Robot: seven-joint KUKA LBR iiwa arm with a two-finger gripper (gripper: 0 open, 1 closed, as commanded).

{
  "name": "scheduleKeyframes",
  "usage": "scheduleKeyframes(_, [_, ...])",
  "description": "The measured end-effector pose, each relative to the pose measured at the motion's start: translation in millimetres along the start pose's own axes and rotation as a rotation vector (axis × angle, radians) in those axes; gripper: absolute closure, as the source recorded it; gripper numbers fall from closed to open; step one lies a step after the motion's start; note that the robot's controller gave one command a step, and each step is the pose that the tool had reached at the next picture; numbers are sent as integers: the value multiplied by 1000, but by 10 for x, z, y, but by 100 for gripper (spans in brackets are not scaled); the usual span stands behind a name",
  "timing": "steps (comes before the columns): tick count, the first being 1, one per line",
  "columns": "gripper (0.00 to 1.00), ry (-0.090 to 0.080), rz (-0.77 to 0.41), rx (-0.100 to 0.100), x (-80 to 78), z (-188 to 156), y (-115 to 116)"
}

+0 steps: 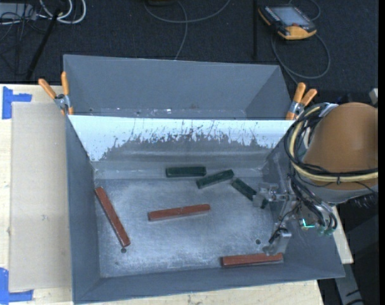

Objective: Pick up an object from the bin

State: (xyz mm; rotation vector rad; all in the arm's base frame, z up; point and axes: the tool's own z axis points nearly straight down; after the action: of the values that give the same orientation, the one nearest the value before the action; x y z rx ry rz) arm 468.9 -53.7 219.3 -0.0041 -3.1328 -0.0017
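Hovering gripper [273, 239] over red-brown bar [251, 259], long axis nearly left-right, grip state unclear

We take the middle bar [178, 213] on the floor of the bin [199, 250] as our mark. Left of it, the slanted bar [112, 216] lies along the side wall. Behind it lies the first short bar [185, 171]. The second short bar [215, 179] and the third short bar [244, 189] follow rightward. Before it and to the right, the front bar [251, 259] lies by the near wall. The gripper [273, 241] stands just behind that bar's right end.
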Motion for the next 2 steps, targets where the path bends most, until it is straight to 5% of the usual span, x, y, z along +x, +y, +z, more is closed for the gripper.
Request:
scheduleKeyframes(1, [0, 0, -17, 0, -236, 1011, -58])
scheduleKeyframes(2, [0, -13, -63, -1, -1251, 1326, 478])
